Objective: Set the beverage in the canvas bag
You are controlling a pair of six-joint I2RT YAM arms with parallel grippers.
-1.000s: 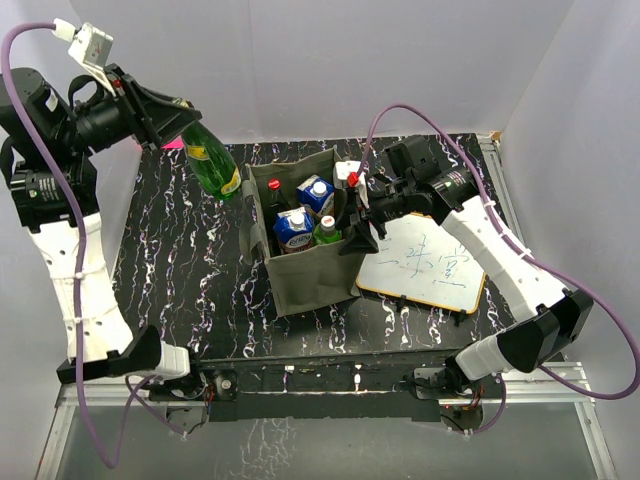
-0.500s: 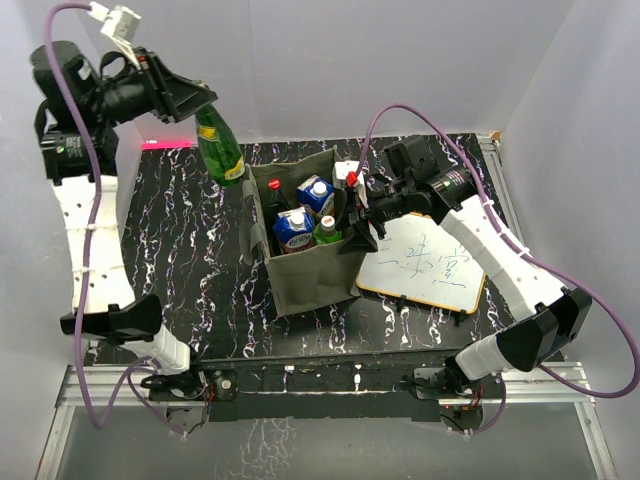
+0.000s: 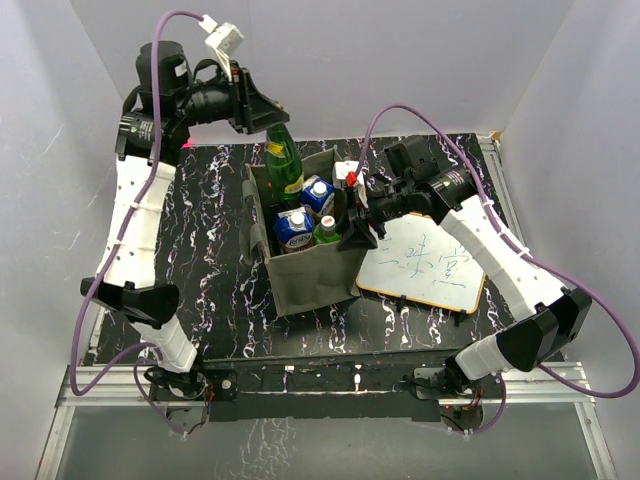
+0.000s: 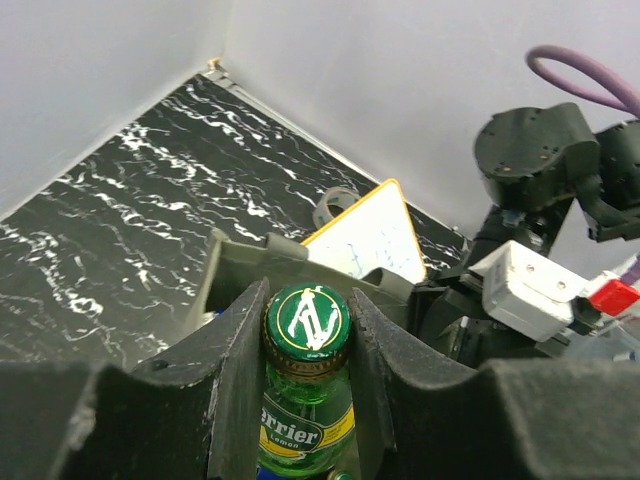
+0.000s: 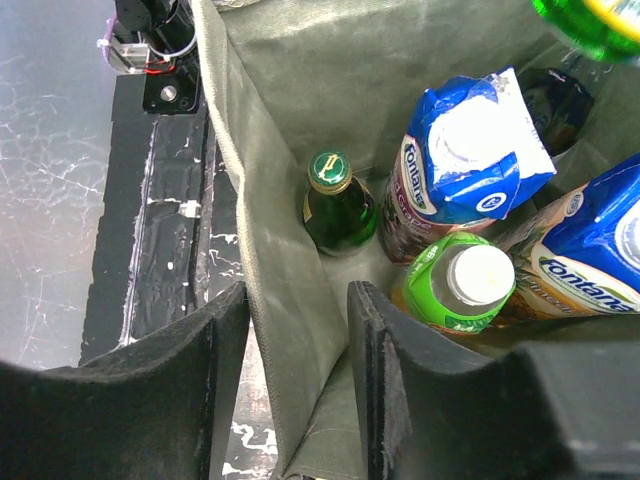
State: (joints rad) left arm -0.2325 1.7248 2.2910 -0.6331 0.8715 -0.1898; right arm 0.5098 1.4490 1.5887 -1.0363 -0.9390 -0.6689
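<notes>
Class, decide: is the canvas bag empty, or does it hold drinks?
Not empty. The canvas bag holds blue cartons, a white-capped bottle and a small green glass bottle, all standing upright.

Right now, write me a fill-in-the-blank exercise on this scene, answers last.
1. The left gripper holds the ___ bottle by its neck.
2. The canvas bag contains two ___ cartons.
3. The whiteboard lies on the robot's ___ side of the bag.
Missing words: green; blue; right.
</notes>
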